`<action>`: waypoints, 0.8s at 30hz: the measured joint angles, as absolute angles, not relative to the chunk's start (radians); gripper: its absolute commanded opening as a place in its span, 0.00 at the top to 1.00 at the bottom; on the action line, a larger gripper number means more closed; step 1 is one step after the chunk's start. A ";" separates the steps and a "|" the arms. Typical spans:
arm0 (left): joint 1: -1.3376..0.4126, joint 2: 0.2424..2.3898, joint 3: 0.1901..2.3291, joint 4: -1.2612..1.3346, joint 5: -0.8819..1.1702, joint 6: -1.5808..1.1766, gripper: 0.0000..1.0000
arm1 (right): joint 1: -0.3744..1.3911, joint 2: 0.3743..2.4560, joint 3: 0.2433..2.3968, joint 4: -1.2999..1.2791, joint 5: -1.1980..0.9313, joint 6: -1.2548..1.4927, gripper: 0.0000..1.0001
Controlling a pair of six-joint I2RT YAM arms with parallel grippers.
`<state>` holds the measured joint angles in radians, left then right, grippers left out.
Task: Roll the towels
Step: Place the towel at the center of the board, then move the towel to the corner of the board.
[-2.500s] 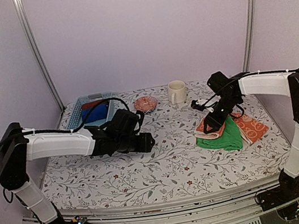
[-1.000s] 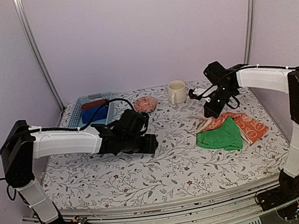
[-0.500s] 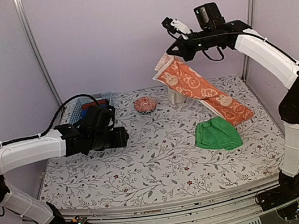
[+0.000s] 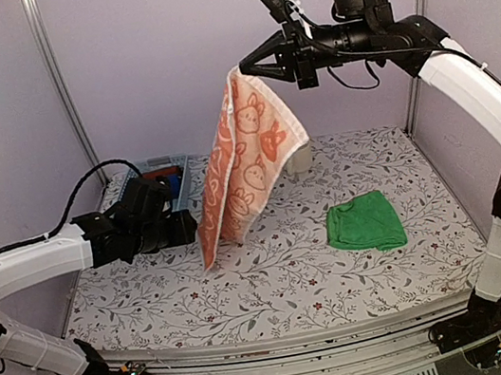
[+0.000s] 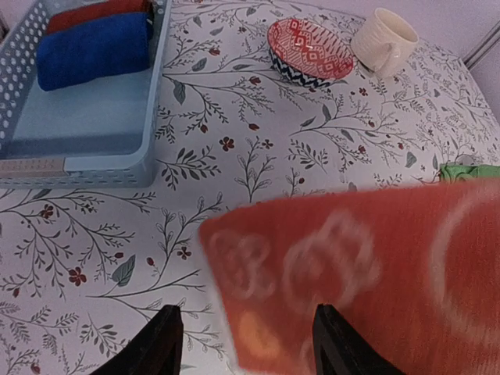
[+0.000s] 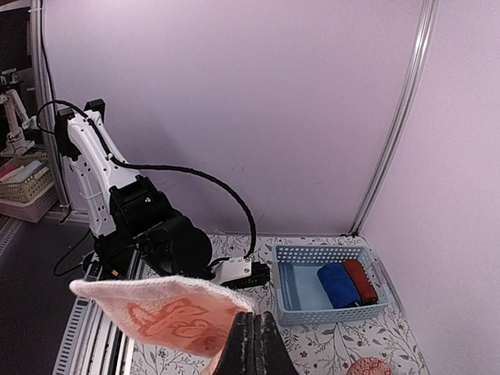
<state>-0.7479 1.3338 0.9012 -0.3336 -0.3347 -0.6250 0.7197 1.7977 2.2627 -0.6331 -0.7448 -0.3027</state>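
An orange towel with white rabbit prints hangs in the air from its top corner, and my right gripper is shut on that corner, high over the table's middle. The right wrist view shows the shut gripper with the towel spreading left of it. The towel's lower corner dangles, blurred, between the open fingers of my left gripper, which sits low at the left. I cannot tell if they touch. A plain green towel lies folded at the right, with a sliver of it in the left wrist view.
A blue basket at the back left holds a blue roll and a dark red roll. A red patterned bowl and a cream mug stand at the back. The hanging towel mostly hides the mug.
My right gripper has taken the orange towel off the pile, lifted it high and swung it left to the table's middle. The left arm drew back to the left, jaws unchanged.
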 measured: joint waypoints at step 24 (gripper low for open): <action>-0.767 1.375 0.835 -0.329 -0.084 -0.541 0.46 | 0.435 1.766 1.101 -0.615 -0.403 -0.381 0.75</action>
<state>-0.7673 1.3750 0.8349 -0.3286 -0.0845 -0.5411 0.4351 1.7660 1.1011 -0.6147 -0.4030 -0.3809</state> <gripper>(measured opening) 0.537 0.262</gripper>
